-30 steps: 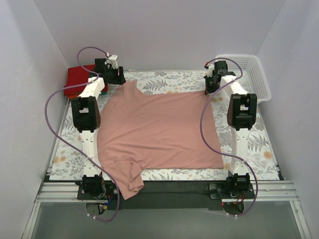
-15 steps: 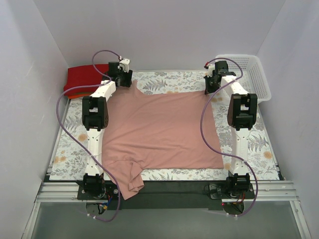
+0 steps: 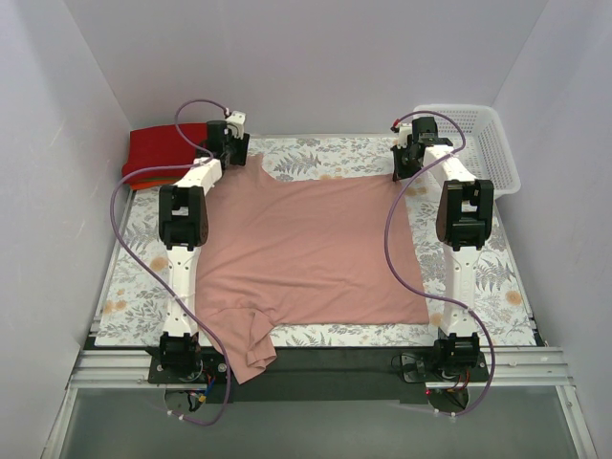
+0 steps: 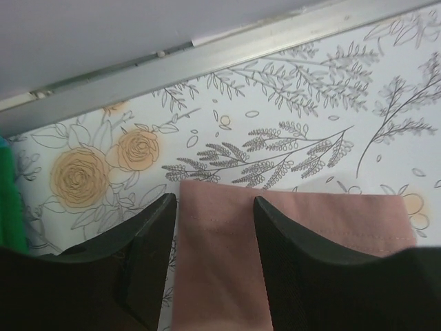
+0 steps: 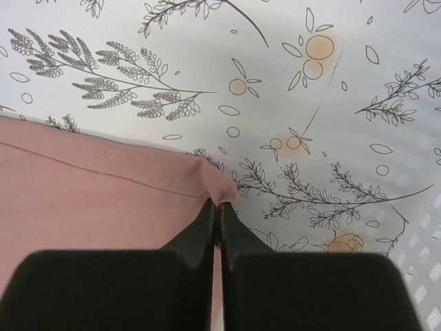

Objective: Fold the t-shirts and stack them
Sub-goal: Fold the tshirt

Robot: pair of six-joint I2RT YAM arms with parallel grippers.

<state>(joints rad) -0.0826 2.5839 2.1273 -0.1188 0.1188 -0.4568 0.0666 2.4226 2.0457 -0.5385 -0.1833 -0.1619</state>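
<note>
A dusty pink t-shirt (image 3: 306, 249) lies spread flat on the floral table cloth, one sleeve hanging over the near edge. My left gripper (image 3: 235, 143) is open over the shirt's far left sleeve end (image 4: 227, 234), its fingers straddling the cloth. My right gripper (image 3: 405, 158) is shut on the shirt's far right corner (image 5: 219, 185). A folded red t-shirt (image 3: 158, 148) lies at the far left, with a strip of green cloth (image 4: 10, 200) at the left wrist view's left edge.
A white lattice basket (image 3: 478, 143) stands at the far right corner. The floral table cloth (image 3: 134, 287) covers the table. A metal rail (image 4: 227, 48) runs along the far edge. Walls close in on three sides.
My left gripper has moved right from beside the red shirt to the pink shirt's far left sleeve. The right arm has not moved.
</note>
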